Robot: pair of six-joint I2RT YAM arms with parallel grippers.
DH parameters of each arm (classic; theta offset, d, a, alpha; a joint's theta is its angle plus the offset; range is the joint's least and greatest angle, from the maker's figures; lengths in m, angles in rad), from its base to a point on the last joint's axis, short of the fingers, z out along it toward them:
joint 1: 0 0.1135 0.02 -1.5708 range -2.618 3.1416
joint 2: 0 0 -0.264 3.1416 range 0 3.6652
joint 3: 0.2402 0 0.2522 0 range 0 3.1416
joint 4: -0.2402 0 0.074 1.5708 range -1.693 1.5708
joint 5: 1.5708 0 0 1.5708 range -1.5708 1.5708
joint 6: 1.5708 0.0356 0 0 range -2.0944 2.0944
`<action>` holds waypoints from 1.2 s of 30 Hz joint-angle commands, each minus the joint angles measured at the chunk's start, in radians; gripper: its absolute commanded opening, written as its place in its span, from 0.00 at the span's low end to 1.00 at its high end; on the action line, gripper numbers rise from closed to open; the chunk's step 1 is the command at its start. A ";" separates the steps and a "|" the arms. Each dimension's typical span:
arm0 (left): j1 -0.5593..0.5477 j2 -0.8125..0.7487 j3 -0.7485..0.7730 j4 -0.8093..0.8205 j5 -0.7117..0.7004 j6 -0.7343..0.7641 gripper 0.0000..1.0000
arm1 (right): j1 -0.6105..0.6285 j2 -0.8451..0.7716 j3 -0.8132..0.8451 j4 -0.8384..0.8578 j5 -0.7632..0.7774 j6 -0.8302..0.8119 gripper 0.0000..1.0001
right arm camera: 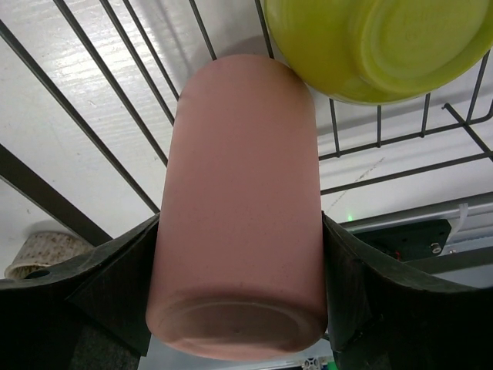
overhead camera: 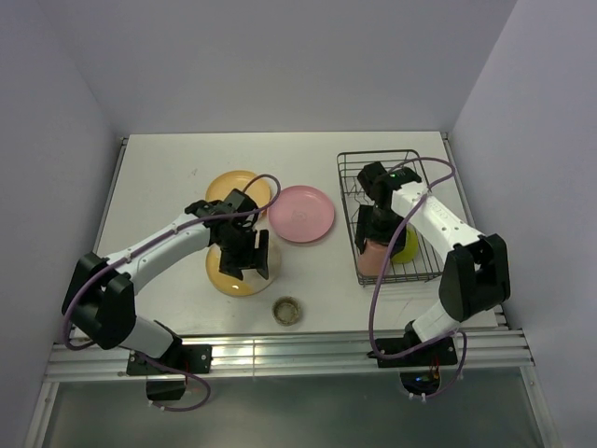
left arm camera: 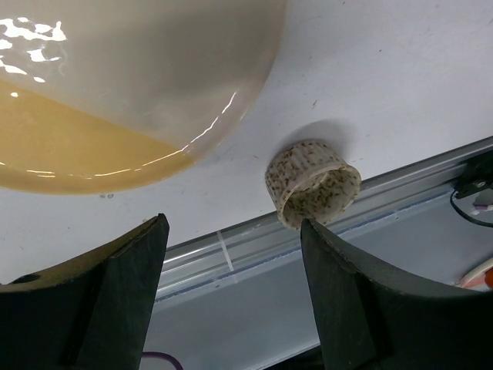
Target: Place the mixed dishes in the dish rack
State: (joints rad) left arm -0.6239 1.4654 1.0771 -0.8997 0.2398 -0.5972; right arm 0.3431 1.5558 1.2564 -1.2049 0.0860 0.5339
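Note:
My right gripper (overhead camera: pixel 375 243) is shut on the pink cup (overhead camera: pixel 371 259), which lies on its side in the near left corner of the dark wire dish rack (overhead camera: pixel 350 177). In the right wrist view the cup (right arm camera: pixel 239 193) sits between both fingers, touching the lime-green bowl (right arm camera: pixel 377 46), which is also in the rack (overhead camera: pixel 408 245). My left gripper (overhead camera: pixel 245 264) is open and empty above the cream-and-yellow plate (overhead camera: pixel 222 276). The orange plate (overhead camera: pixel 229 185) and pink plate (overhead camera: pixel 301 213) lie on the table. The small speckled grey bowl (overhead camera: pixel 287 310) stands near the front edge, beyond my left gripper (left arm camera: pixel 235 254) in its wrist view (left arm camera: pixel 312 185).
The cream-and-yellow plate fills the upper left of the left wrist view (left arm camera: pixel 115 92). The table's metal front rail (overhead camera: pixel 308 353) runs just in front of the speckled bowl. Rack wires (right arm camera: pixel 108 100) cross under the cup. Walls close in the table on three sides.

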 commanded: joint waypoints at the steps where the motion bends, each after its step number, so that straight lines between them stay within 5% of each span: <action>1: -0.016 0.016 -0.008 0.027 0.019 0.036 0.75 | 0.014 0.009 -0.015 0.042 0.017 0.018 0.10; 4: -0.025 0.033 -0.009 0.039 0.039 0.046 0.75 | 0.014 0.007 -0.034 0.053 0.014 0.018 0.21; 8: -0.040 0.053 -0.013 0.056 0.064 0.057 0.75 | 0.014 -0.005 -0.035 0.047 0.021 0.018 0.53; 14: -0.077 0.096 -0.003 0.067 0.111 0.082 0.75 | 0.019 -0.037 -0.008 0.008 0.046 0.023 0.78; 31: -0.174 0.185 -0.011 0.058 0.090 0.106 0.74 | 0.019 -0.023 -0.063 0.025 0.060 0.018 0.82; 36: -0.175 0.184 -0.016 0.053 0.082 0.109 0.73 | 0.017 -0.016 -0.081 0.007 0.127 0.035 0.56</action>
State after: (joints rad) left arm -0.7937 1.6543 1.0657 -0.8505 0.3309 -0.5102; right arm 0.3557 1.5398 1.2060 -1.1835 0.1135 0.5533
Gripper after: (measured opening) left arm 0.736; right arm 0.786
